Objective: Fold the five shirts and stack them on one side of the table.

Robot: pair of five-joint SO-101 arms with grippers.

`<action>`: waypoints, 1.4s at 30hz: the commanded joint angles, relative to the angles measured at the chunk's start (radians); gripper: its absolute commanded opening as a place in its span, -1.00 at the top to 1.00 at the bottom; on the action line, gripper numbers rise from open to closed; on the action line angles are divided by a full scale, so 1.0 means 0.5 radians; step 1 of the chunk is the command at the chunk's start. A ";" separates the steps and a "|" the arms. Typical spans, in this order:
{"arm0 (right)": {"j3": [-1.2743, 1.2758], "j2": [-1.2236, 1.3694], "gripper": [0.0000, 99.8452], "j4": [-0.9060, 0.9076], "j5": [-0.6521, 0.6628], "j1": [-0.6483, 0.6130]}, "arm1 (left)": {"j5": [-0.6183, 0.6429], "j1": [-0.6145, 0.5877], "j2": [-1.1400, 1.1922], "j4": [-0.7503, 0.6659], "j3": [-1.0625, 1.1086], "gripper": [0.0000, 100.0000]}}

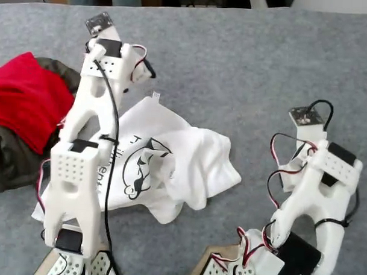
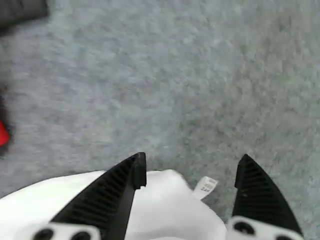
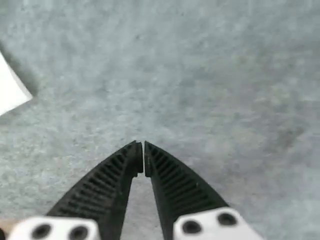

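High view: a crumpled white cloth shirt with a black print (image 1: pixel 176 164) lies at table centre, spreading toward 7 o'clock. At 9 o'clock a folded red cloth shirt (image 1: pixel 25 96) sits on a dark olive garment (image 1: pixel 11 158). The white plastic left arm (image 1: pixel 91 110) stretches from 7 o'clock over the white shirt's near edge toward 11 o'clock. The white plastic right arm (image 1: pixel 318 178) sits folded at 4 o'clock, well apart from the shirt. All rests on the grey felt table cover (image 1: pixel 246 61).

Left wrist view: we see the left gripper (image 2: pixel 192 165) spread wide, grasping nothing. The white shirt (image 2: pixel 170 205) lies under and between its black ribbed fingers (image 2: pixel 117 192), and the small white sewn label (image 2: pixel 205 186) pokes out at the hem.

Right wrist view: the right gripper (image 3: pixel 140 146) is clenched tip to tip on nothing above the felt. A corner of the white shirt (image 3: pixel 10 90) shows well apart from it.
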 commanded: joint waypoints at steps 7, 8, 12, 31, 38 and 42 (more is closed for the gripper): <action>0.057 -0.011 0.97 -0.095 -0.104 -0.089 | -0.092 0.158 0.368 0.319 -0.351 0.52; 0.057 -0.014 0.97 -0.095 -0.104 -0.089 | -0.114 0.155 0.396 0.350 -0.382 0.53; 0.035 -0.020 0.97 -0.083 -0.104 -0.120 | -0.224 0.146 0.448 0.463 -0.578 0.79; -0.164 -0.005 0.60 0.028 -0.783 -1.111 | -0.620 -0.351 0.470 0.549 -1.174 0.94; -0.189 0.146 0.50 -0.178 -0.905 -1.341 | -0.617 -0.575 0.470 0.531 -1.174 0.94; -0.296 0.508 0.56 -0.285 -0.905 -1.399 | -0.617 -0.643 0.470 0.540 -1.174 0.94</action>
